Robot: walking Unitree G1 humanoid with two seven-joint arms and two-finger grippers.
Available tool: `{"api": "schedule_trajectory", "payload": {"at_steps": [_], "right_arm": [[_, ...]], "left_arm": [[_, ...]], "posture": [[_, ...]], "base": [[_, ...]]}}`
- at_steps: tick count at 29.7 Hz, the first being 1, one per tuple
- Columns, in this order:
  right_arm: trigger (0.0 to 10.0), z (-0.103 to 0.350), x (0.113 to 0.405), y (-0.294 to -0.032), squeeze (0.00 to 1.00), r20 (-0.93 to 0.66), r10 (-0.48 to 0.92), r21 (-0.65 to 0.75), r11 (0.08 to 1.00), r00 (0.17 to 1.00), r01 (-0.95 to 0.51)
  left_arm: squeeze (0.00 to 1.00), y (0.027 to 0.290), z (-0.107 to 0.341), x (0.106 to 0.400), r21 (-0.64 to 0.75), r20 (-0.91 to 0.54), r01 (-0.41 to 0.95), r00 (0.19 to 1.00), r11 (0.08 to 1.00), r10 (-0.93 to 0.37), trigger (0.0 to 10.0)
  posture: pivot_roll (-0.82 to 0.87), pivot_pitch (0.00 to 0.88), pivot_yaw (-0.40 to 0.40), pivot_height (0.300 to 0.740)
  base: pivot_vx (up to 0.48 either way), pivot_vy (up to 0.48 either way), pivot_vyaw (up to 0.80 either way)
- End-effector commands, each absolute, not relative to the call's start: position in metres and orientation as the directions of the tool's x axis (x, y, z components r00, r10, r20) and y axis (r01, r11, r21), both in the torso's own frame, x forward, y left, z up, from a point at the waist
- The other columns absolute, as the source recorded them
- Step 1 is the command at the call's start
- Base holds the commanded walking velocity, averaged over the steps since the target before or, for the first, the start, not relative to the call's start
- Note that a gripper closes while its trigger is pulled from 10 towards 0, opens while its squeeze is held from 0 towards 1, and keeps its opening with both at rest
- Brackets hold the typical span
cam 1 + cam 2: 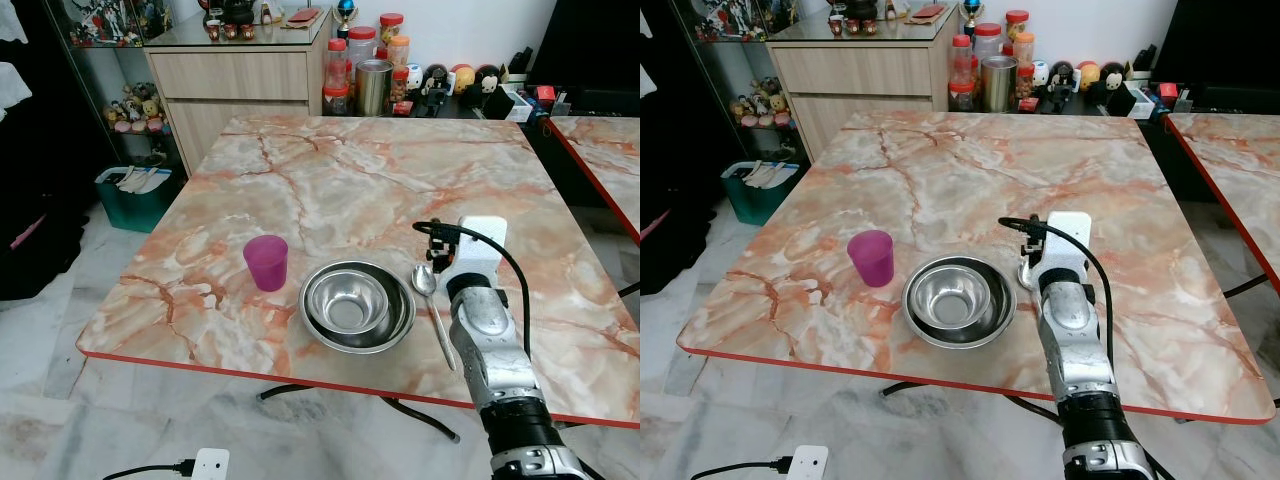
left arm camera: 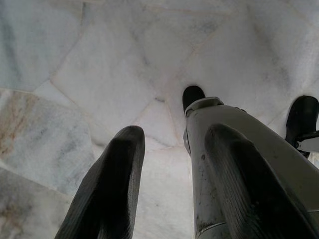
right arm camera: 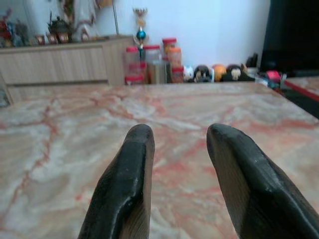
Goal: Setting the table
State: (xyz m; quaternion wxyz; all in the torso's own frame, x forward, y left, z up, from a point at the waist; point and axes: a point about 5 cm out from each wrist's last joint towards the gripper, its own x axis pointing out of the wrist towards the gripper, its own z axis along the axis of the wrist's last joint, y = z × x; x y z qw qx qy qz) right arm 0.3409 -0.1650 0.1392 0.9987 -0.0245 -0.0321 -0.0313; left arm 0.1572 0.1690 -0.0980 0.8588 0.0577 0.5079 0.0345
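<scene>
A marble table [image 1: 350, 180] carries a purple cup [image 1: 266, 262] near its front edge, standing upright. Right of the cup rests a steel bowl [image 1: 357, 305], which holds a smaller one. A metal spoon [image 1: 432, 300] lies just right of the bowl, handle toward the front edge. My right arm [image 1: 487, 330] reaches over the front edge beside the spoon, partly covering it in the right eye view. In the right wrist view my right gripper [image 3: 174, 134] is open, low over the tabletop, with nothing between its fingers. My left gripper [image 2: 172, 134] hangs open over the floor beside my leg [image 2: 234, 149].
A wooden cabinet [image 1: 230, 80] and several jars [image 1: 365, 70] stand past the table's far edge. A teal bin [image 1: 140, 195] sits on the floor at the left. A second marble table [image 1: 605, 150] is at the right. A white part of my left gripper hangs over the floor.
</scene>
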Motion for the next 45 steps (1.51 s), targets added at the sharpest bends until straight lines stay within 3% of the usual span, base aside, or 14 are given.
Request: {"api": "schedule_trajectory", "payload": {"at_steps": [1, 33, 45], "right_arm": [[10.0, 0.150, 0.343, -0.160, 0.00, 0.126, -0.039, -0.073, 0.996, 0.991, 0.049], [10.0, 0.141, 0.342, -0.156, 0.00, 0.146, -0.010, -0.091, 0.996, 0.989, 0.023], [10.0, 0.140, 0.341, -0.154, 0.00, 0.143, -0.006, -0.090, 0.996, 0.990, 0.019]], "left_arm": [[0.00, 0.170, -0.100, 0.152, 0.146, -0.874, 0.007, 0.469, 0.989, 0.126, 10.0], [0.00, 0.169, -0.103, 0.145, 0.159, -0.886, 0.038, 0.446, 0.987, 0.126, 10.0], [0.00, 0.170, -0.103, 0.143, 0.161, -0.887, 0.048, 0.444, 0.986, 0.124, 10.0]], "posture": [[0.02, 0.000, 0.028, 0.740], [-0.01, 0.000, 0.029, 0.740], [-0.03, 0.000, 0.034, 0.740]], "base": [[0.000, -0.334, 0.00], [0.000, -0.441, 0.00], [0.000, -0.120, 0.00]]}}
